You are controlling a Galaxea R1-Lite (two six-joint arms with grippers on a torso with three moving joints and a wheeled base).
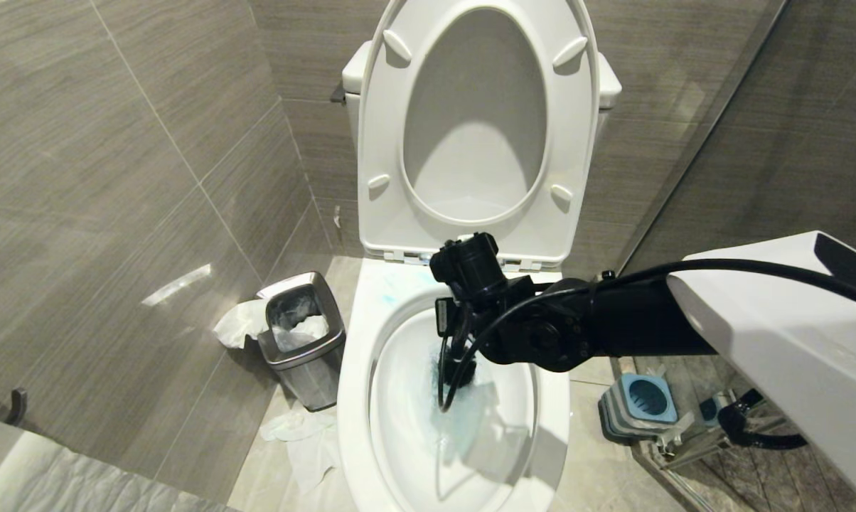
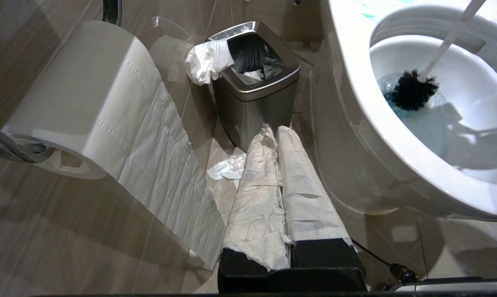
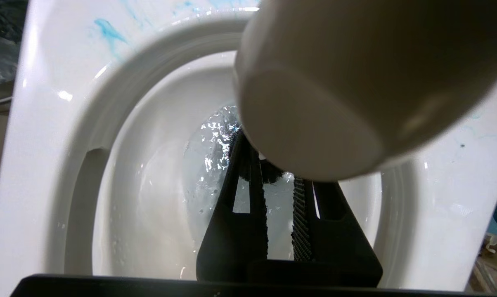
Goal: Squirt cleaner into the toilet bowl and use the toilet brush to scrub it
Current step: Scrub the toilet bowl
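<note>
The white toilet bowl [image 1: 351, 370] stands with seat and lid raised. Teal cleaner [image 1: 394, 290] streaks the rim, cleaner [image 3: 108, 32] shows again in the right wrist view, and the water [image 2: 428, 123] is tinted blue. My right gripper [image 1: 451, 333] reaches in over the bowl from the right, shut on the toilet brush's white handle [image 2: 450, 37]. The black bristle head [image 2: 413, 88] sits in the water. In the right wrist view the handle's rounded end [image 3: 347, 82] hides the fingertips of the gripper [image 3: 277, 175]. My left gripper [image 2: 273, 134], its fingers wrapped in white paper, rests shut low beside the bowl.
A steel waste bin [image 1: 303, 341] with tissue hanging over its edge stands left of the toilet, with crumpled paper [image 1: 303, 437] on the floor. The blue-and-grey brush holder [image 1: 645, 402] sits on the floor at the right by a glass wall. A toilet-paper roll [image 2: 83, 95] hangs close to my left arm.
</note>
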